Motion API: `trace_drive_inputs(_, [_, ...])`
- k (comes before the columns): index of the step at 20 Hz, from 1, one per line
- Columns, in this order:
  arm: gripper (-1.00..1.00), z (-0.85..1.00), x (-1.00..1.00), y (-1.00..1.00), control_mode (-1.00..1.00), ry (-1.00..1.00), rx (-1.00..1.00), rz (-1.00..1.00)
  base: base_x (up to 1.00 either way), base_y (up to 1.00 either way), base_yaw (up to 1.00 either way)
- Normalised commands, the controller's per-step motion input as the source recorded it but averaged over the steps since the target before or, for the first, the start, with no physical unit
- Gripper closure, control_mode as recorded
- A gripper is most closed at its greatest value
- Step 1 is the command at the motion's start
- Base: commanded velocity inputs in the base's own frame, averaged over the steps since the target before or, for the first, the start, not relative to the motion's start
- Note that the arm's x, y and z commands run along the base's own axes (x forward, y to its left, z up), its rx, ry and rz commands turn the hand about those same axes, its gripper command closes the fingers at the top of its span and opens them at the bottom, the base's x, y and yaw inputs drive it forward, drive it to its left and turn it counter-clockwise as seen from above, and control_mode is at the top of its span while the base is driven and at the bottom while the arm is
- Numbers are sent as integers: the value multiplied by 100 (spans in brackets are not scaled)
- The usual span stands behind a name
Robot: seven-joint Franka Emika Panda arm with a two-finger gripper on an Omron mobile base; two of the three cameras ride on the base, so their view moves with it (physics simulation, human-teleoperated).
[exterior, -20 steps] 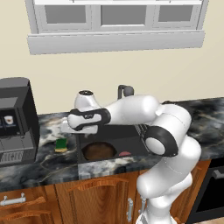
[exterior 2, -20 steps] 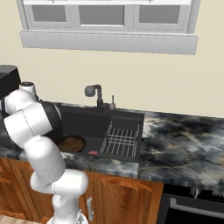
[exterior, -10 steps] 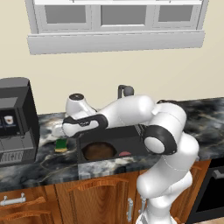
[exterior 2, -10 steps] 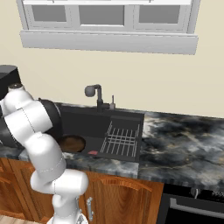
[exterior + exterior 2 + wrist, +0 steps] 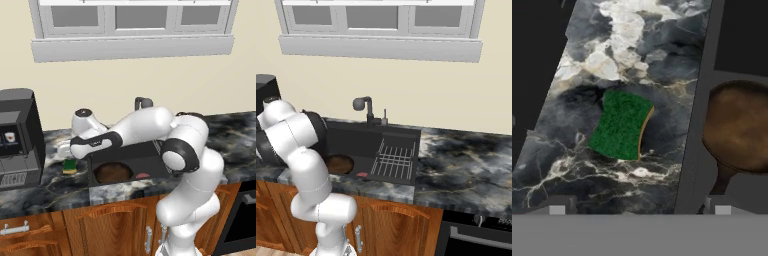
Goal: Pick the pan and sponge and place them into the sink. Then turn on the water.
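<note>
The green-topped sponge (image 5: 70, 166) lies on the marble counter just left of the sink (image 5: 150, 159). My gripper (image 5: 65, 155) hangs right above it, open and empty. In the hand view the sponge (image 5: 621, 125) sits centred between my spread fingertips (image 5: 557, 206), a thin yellow edge showing on its right side. The round brown pan (image 5: 112, 172) rests inside the black sink at its left end, and it shows as pan (image 5: 338, 163) and pan (image 5: 739, 125). No water runs from the faucet (image 5: 363, 105).
A black coffee machine (image 5: 17, 137) stands on the counter close to the left of the sponge. A wire rack (image 5: 396, 157) fills the right half of the sink (image 5: 356, 136), with a red drain (image 5: 362, 174) beside the pan. The window wall lies behind.
My arm has swung left from over the sink's left end to above the sponge. The jaws stayed open. Pan and sponge have not moved.
</note>
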Motion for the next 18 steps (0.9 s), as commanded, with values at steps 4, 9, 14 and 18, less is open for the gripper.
trace_drive_inputs(4, [-100,-5,11,23,-100,0,-1,-3,0,0,0])
trace_drive_inputs(9, [-100,-6,6,16,-100,-1,0,-2,0,0,0])
trace_drive_inputs(14, [-100,-14,1,4,-100,0,0,-4,0,0,0])
trace_drive_inputs(18, [-100,-18,0,0,-100,1,1,-8,0,0,0])
